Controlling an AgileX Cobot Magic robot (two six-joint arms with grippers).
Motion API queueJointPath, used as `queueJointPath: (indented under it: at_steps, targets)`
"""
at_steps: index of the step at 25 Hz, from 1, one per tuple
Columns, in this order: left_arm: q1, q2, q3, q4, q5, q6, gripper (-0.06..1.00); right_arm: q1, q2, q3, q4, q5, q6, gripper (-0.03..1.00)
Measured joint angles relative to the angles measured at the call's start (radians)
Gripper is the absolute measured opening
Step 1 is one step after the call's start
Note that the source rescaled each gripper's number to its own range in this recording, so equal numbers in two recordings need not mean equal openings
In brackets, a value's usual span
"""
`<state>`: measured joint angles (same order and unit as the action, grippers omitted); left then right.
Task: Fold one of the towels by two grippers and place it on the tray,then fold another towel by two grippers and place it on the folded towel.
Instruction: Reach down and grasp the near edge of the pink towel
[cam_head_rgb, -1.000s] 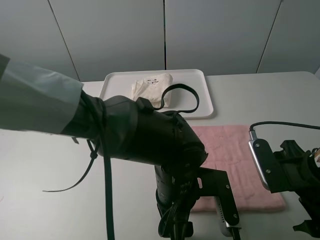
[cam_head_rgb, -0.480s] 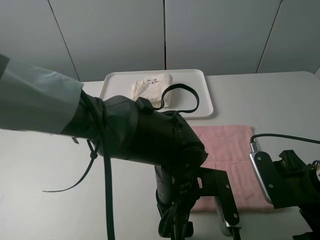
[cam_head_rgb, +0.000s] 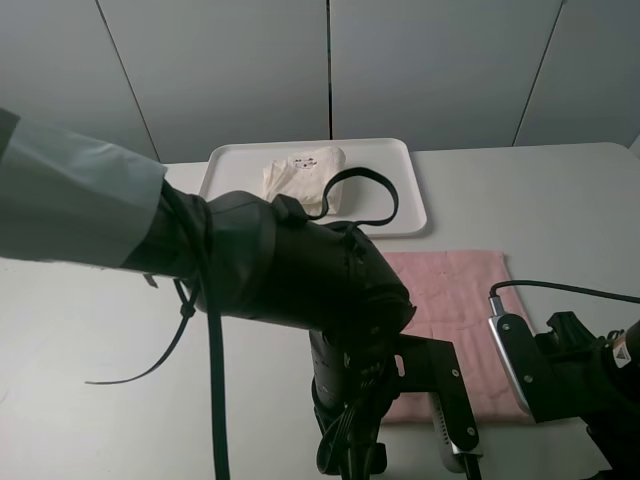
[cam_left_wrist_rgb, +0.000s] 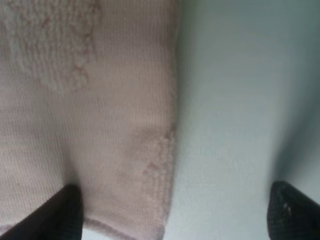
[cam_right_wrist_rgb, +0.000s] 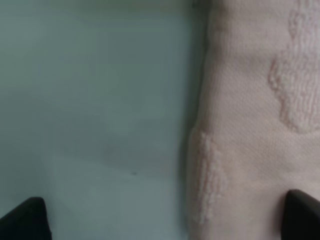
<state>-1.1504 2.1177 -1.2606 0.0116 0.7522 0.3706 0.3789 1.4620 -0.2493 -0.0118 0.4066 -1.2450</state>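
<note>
The folded cream towel (cam_head_rgb: 300, 175) lies in the white tray (cam_head_rgb: 412, 205) at the back of the table. Nearer the front, the pink towel (cam_head_rgb: 452, 290) is spread flat. Its near left part is hidden behind my left arm (cam_head_rgb: 300, 280). In the left wrist view my left gripper (cam_left_wrist_rgb: 175, 220) stands open just above the pink towel (cam_left_wrist_rgb: 90, 125), straddling its side edge near a corner. My right gripper (cam_right_wrist_rgb: 162, 220) is open too, astride the opposite edge of the pink towel (cam_right_wrist_rgb: 255, 125). Neither gripper holds anything. My right arm (cam_head_rgb: 565, 375) hangs over the towel's near right corner.
The grey-white table (cam_head_rgb: 540, 200) runs out to the right of the tray and the towel. A loose black cable (cam_head_rgb: 360, 195) from my left arm loops in front of the tray. Grey wall panels (cam_head_rgb: 430, 70) stand behind the table.
My right arm has shifted left, in over the pink towel's near right corner. The left arm, both towels and the tray have not moved.
</note>
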Motion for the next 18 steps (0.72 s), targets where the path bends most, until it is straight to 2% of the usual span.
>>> queueJointPath:
  at_steps: [13, 16, 18]
  targets:
    - [0.000, 0.000, 0.000, 0.002, 0.000, 0.000, 0.96, 0.000, 0.080, -0.006, 0.000, -0.029, -0.015, 0.98]
    - [0.000, 0.000, 0.000, 0.003, 0.000, 0.000, 0.96, 0.000, 0.096, -0.012, 0.000, -0.031, -0.015, 0.92]
    - [0.000, 0.000, 0.000, 0.003, 0.002, 0.000, 0.96, 0.000, 0.104, -0.019, 0.000, -0.035, -0.015, 0.84]
